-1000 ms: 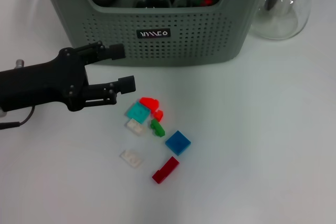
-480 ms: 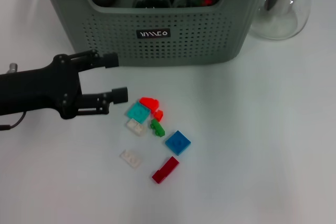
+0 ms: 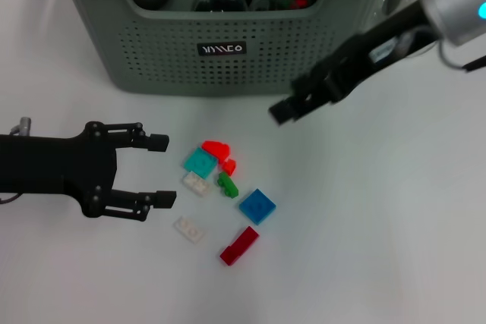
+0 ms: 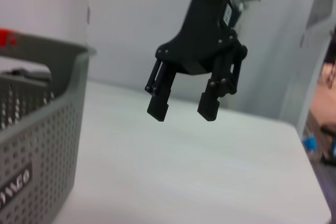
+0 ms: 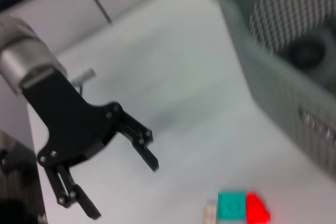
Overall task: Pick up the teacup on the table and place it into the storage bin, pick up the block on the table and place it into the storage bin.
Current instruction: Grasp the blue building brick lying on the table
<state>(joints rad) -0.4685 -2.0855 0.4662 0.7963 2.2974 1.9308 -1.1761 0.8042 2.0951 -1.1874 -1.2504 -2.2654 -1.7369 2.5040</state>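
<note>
Table white (pale wall behind), blocks scattered.

Right hand hangs open beside storage bin.

The left gripper sits at the lower left of the head view, its arm reaching in from the left edge, fingers spread wide. The right gripper reaches down from the upper right, fingers parted, empty.
</note>
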